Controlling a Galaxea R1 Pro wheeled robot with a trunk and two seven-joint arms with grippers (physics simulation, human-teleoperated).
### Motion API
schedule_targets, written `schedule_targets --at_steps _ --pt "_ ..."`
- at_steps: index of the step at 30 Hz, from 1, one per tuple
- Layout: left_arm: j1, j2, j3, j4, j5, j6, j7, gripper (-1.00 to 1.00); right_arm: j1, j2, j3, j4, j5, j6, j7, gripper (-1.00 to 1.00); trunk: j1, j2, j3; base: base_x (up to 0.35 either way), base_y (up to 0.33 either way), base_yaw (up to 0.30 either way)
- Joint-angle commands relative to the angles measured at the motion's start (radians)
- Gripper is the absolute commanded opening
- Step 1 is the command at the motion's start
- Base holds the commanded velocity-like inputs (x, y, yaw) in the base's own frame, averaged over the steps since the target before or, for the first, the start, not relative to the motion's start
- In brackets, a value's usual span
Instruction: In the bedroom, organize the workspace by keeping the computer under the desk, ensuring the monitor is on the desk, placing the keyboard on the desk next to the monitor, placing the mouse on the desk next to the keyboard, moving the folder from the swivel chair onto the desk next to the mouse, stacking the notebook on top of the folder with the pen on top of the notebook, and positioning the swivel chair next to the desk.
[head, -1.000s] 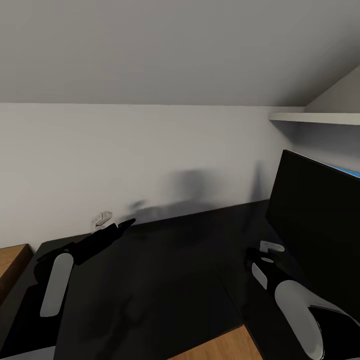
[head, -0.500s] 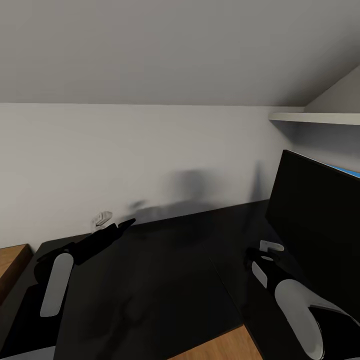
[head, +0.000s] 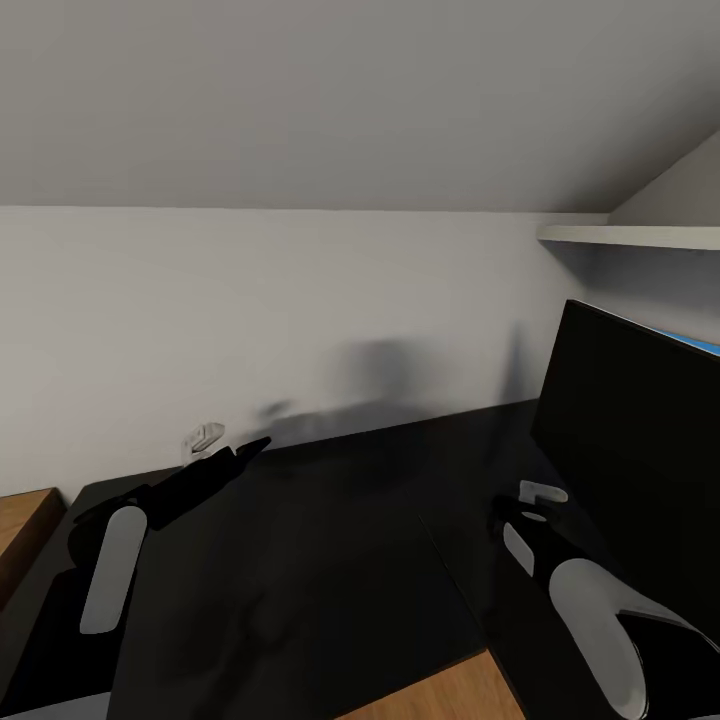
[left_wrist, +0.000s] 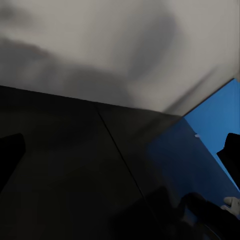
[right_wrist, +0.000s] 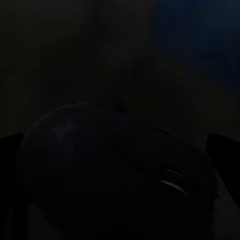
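Observation:
The glossy black desk (head: 330, 540) runs along the white wall. On its right end stands the monitor (head: 640, 440), its screen turned toward me. My left gripper (head: 250, 447) hovers low over the desk's far left part, and in its wrist view it is open (left_wrist: 125, 145) over bare desk top (left_wrist: 65, 165). My right gripper (head: 515, 505) is down at the desk just in front of the monitor. Its wrist view is very dark: the rounded black mouse (right_wrist: 115, 170) lies between the two fingers (right_wrist: 10, 150), which stand wide at either side of it.
A white shelf (head: 640, 236) juts from the wall above the monitor under the sloped ceiling. A light-wood cabinet top (head: 25, 520) borders the desk's left end. The monitor's screen shows blue in the left wrist view and reflects in the desk top. Wood floor (head: 440, 695) lies at the desk's near edge.

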Motion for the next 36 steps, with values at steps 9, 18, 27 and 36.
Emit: schedule_targets --at_steps 9,18,27,36 --pt "-0.001 0.000 0.002 0.000 -0.005 0.005 -0.007 1.00 0.000 0.000 -0.004 0.017 -0.004 0.008 0.000 -1.00 0.000 0.000 -0.001 0.000 0.000 0.000" --pt "-0.001 0.000 0.002 0.000 -0.005 0.005 -0.007 1.00 0.000 0.000 -0.004 0.014 -0.004 0.006 0.002 -1.00 0.000 0.000 -0.001 0.000 0.000 0.000" --pt "-0.001 0.000 0.003 0.000 -0.006 0.005 -0.007 1.00 0.000 0.000 -0.002 0.011 -0.004 0.003 0.002 -1.00 0.000 0.000 -0.001 0.000 0.000 0.000" --pt "-0.001 0.000 0.003 0.000 -0.010 0.002 -0.006 1.00 0.000 0.002 -0.001 -0.004 -0.004 -0.003 0.005 -1.00 -0.015 0.028 0.011 0.000 0.000 0.000"
